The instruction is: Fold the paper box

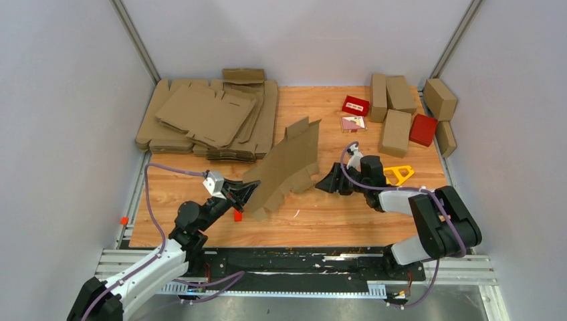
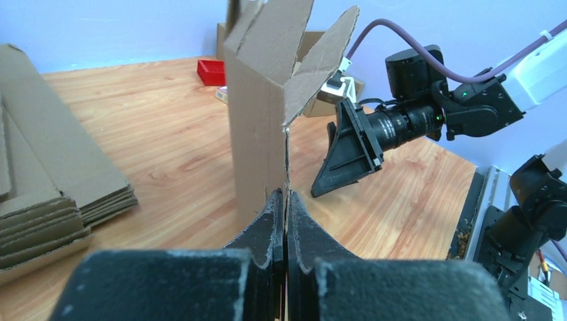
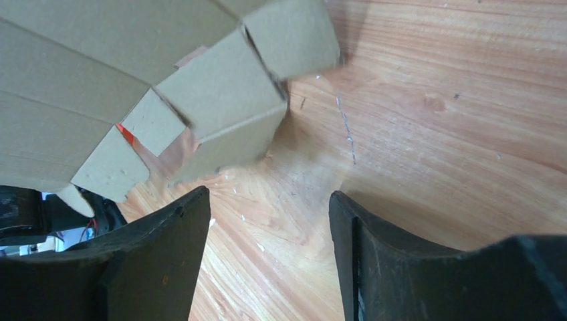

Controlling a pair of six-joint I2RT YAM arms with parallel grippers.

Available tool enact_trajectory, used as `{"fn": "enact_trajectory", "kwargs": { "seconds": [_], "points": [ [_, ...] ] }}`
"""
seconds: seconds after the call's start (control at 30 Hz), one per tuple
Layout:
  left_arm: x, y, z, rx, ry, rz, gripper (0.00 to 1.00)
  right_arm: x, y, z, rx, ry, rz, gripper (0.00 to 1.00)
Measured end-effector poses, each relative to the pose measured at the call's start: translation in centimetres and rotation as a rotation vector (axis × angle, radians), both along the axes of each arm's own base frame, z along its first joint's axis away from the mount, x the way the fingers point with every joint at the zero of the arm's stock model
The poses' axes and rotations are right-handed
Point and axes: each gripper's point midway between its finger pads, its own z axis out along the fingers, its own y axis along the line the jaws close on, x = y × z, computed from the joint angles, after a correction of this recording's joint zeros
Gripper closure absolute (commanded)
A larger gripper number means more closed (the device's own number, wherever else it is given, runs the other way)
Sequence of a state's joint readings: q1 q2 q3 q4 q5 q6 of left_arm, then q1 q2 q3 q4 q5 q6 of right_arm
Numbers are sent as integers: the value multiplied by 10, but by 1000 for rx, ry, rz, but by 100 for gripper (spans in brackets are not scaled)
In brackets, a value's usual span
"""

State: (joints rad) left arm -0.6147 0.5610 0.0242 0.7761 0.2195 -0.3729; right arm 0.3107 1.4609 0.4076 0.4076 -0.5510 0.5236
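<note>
Above the middle of the wooden table [image 1: 348,214], the left gripper [image 1: 247,194] pinches tight the lower end of the partly folded brown cardboard sheet [image 1: 287,164], holding it raised and tilted, while the right gripper [image 1: 329,183] gapes wide and empty just beside it.

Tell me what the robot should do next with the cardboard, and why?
Probably ease the right tool forward onto the nearest flap of the paper box and close. The left tool is shut on the sheet's edge, holding it up, while the right tool is open beside the flaps, touching nothing.
</note>
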Motion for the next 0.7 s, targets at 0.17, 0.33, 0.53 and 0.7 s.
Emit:
{"fn": "enact_trajectory", "kwargs": {
  "seconds": [0.17,0.33,0.53,0.7],
  "points": [
    [-3,-4,-2,11,-3,-32,100,1,3,8,32,-20,14,22],
    [-5,-10,-12,44,19,-64,100,9,-4,18,-7,-66,-24,0],
    [-13,-15,-11,49,4,-116,100,45,-5,49,-20,-157,-78,0],
    [-20,-18,-9,52,-10,-158,100,89,0,59,-19,-183,-92,5]
  ]
}}
